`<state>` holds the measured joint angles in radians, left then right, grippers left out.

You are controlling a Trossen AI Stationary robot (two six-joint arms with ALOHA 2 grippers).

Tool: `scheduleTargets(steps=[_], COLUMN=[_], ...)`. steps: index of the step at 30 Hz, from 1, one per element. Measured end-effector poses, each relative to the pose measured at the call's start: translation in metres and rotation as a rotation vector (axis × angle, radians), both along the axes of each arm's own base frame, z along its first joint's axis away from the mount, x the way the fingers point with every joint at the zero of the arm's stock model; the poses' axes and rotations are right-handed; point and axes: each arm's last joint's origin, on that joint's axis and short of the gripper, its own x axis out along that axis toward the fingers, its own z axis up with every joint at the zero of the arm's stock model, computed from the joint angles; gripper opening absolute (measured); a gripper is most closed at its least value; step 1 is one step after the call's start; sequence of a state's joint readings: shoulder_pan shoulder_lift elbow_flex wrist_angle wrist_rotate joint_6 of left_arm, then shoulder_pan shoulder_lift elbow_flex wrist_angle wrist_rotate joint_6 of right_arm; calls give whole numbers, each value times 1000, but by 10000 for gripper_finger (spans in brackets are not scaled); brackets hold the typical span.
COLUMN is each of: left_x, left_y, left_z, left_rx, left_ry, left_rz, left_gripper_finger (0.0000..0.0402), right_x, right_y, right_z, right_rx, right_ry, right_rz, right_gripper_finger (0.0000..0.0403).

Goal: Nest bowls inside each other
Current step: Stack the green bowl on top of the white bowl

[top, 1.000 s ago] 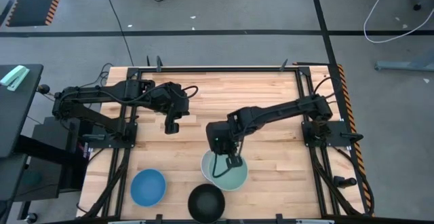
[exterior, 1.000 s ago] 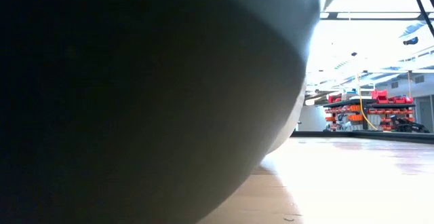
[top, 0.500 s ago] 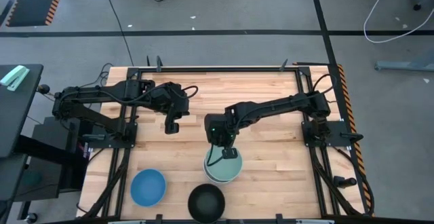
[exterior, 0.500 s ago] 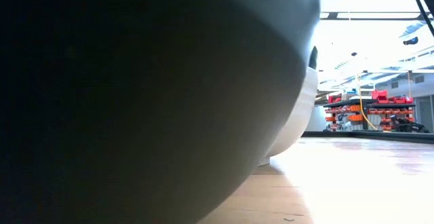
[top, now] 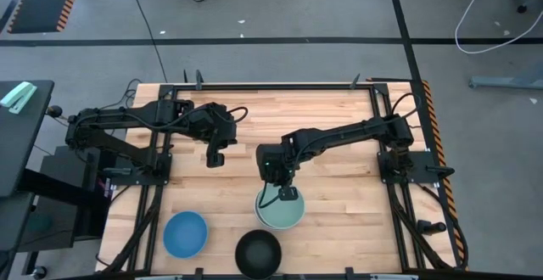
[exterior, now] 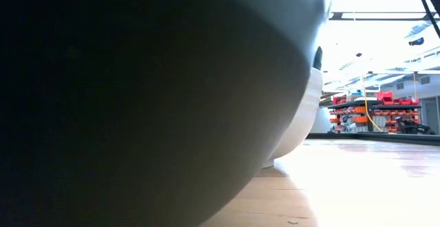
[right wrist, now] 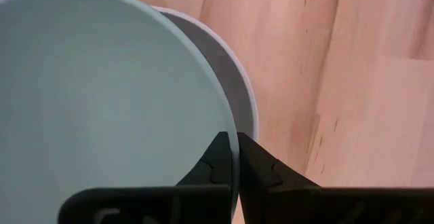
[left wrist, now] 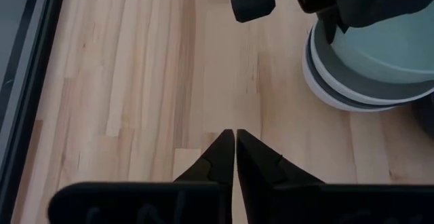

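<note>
Mint green bowl [top: 281, 211] not yet seated square in white bowl [right wrist: 239, 88], still slightly offset toward 3 o'clock; right gripper [right wrist: 232, 157] pinches mint rim, release due. Left gripper [left wrist: 235, 157] closed, empty, idle toward 10 o'clock. Blue bowl [top: 185, 233], black bowl [top: 258, 252] remain.

No text can be read anywhere in these views. No label, brand, number or sign is legible.

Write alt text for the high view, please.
The right gripper pinches the rim of a mint green round bowl held over a stack on the wooden table. A blue round bowl and a black round bowl sit nearby; the left gripper waits, shut.
</note>
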<state>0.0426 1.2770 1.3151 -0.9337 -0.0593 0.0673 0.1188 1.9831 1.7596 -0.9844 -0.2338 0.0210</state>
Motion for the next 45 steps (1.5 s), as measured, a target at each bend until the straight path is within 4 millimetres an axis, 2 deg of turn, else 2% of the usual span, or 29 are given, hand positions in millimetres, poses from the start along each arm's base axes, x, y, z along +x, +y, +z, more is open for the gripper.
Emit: scheduleTargets(steps=[10, 18, 28, 38, 45], left_x=[0, 0, 1, 1, 1], left_y=[0, 0, 0, 0, 0], left_z=[0, 0, 0, 0, 0], left_rx=[1, 3, 4, 4, 3], left_ry=[0, -1, -9, -9, -9], left_rz=[-1, -3, -4, -4, -4], left_gripper_finger=[10, 26, 10, 25, 13], right_x=[2, -1, 0, 2, 2], right_y=[-11, -14, -15, -44, -65], right_z=[0, -29, -30, -30, -30], right_rx=[-30, -13, -1, -23, -40], right_ry=[-19, 6, -3, -7, -11], right_rz=[-13, -5, -3, -66, -103], right_gripper_finger=[7, 7, 7, 7, 7])
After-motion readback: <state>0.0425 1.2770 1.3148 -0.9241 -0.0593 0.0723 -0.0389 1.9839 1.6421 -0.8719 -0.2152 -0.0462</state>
